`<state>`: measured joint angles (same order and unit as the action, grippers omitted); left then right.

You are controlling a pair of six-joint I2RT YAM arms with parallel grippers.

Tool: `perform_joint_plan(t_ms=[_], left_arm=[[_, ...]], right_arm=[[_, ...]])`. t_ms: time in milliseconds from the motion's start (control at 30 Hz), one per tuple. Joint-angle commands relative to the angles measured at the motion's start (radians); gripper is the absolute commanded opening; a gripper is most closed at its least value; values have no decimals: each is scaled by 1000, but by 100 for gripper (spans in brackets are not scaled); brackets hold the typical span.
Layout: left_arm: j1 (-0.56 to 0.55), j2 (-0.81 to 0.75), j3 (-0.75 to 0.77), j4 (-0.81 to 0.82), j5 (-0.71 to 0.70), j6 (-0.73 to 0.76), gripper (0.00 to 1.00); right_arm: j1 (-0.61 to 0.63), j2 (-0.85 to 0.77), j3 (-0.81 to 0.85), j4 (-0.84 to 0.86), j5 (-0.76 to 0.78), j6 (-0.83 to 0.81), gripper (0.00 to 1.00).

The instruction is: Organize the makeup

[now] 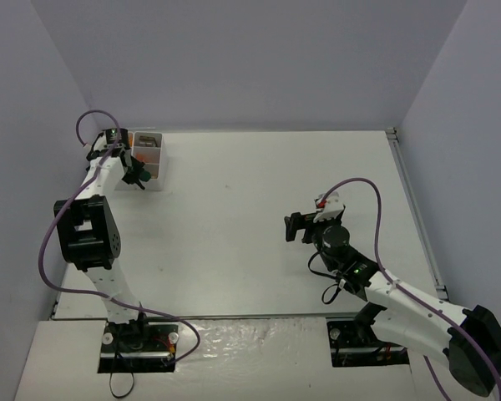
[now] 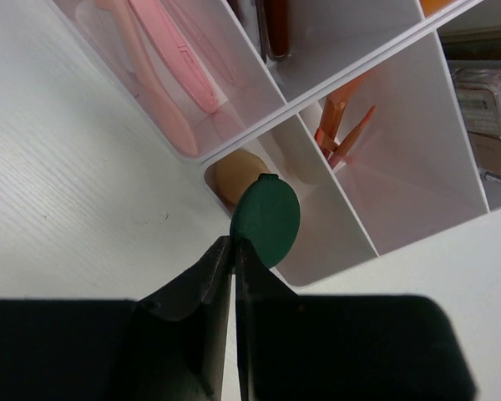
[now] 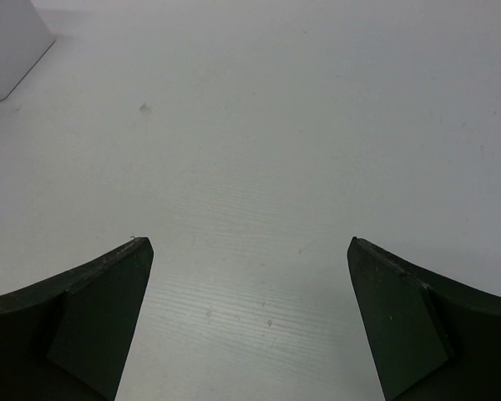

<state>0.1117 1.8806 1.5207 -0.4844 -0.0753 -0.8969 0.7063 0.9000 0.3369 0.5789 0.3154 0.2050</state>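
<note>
- While the left arm stretches to the far-left corner of the table [image 1: 234,192], the left gripper [image 2: 234,244] hangs over one corner of the white organizer box [image 2: 417,167].
- Left gripper: both fingers are pressed together, and the tips pinch the lower rim of the dark-green compact [image 2: 267,219].
- Compact: a round, flat disc held over the corner compartment. In the left wrist view it overlaps that compartment's outer wall; I cannot tell whether it touches the wall.
- A beige sponge [image 2: 232,177] lies in that same compartment, beneath the compact and partly hidden by it.
- In the next compartment over, past a thin divider, orange sticks [image 2: 338,134] lean against the wall with their tips pointing up.
- Pink sticks [image 2: 179,58] lie lengthwise in the long compartment at the upper left of the wrist view. A dark-red stick [image 2: 275,29] lies in the space beside them, cut off by the frame edge.
- Brown eyeshadow palettes [image 2: 484,104] in clear cases sit in the box at the right edge of the wrist view, only partly in frame.
- Right gripper [image 3: 248,242]: fingers spread wide and holding nothing, well above bare white table.
- The overhead view puts the right gripper mid-table, right of centre, well apart from the box and all the makeup.
</note>
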Motion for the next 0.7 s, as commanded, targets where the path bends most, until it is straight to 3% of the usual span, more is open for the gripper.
perform_joint_plan(t_ms=[0, 300, 467, 667], left_arm=[[6, -19, 75, 34, 18, -31, 4], [6, -20, 79, 58, 11, -43, 6], [6, -14, 81, 73, 27, -51, 19], [6, -21, 77, 103, 36, -57, 28]], right_arm=[[-3, 12, 56, 73, 0, -7, 100], [-2, 19, 60, 73, -10, -7, 100], [-4, 25, 63, 72, -15, -9, 100], [-2, 28, 64, 72, -17, -10, 100]])
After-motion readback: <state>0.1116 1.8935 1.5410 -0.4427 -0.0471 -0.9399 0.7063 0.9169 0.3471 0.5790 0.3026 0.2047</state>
